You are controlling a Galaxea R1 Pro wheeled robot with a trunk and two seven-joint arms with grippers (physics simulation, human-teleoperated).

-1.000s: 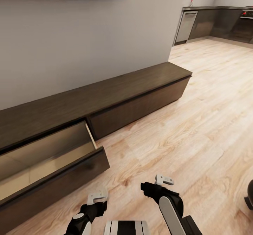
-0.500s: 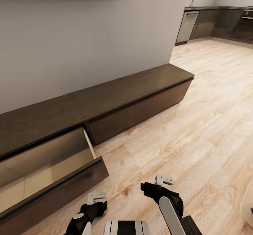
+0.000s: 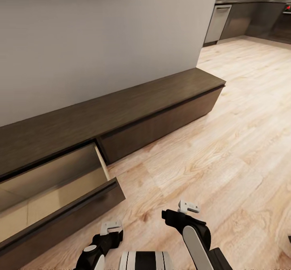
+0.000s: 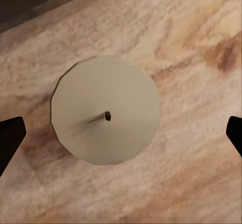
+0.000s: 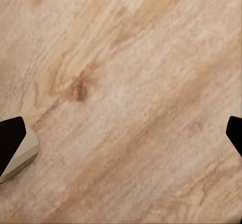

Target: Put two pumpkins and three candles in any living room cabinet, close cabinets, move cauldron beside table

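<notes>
Left tool [image 4: 121, 133] hung spread wide above the floor, its two dark fingertips [image 4: 10, 138] at opposite edges of the wrist frame, gripping nothing. Between them, slightly above the frame's middle, stood a candle [image 4: 106, 116] seen from on top, a pale disc with a dark wick, upright on the wooden floor [image 4: 191, 58]. My right tool [image 5: 121, 138] was open and empty too, over bare boards, with a pale rounded object, perhaps another candle [image 5: 22, 153], just beside one fingertip at the lower left of its frame.

I judged the step to be picking up the candle under my left tool. To do it well I would centre the fingers on the disc, come straight down, and close low on its sides so the stubby shape does not tip or squirt out.

In the head frame the cabinet [image 3: 133, 112] ran from lower left to right of centre, its drawer [image 3: 60, 189] pulled out at lower left, pale inside. That drawer's front edge lay close to my left arm, while open floor spread to the right.
</notes>
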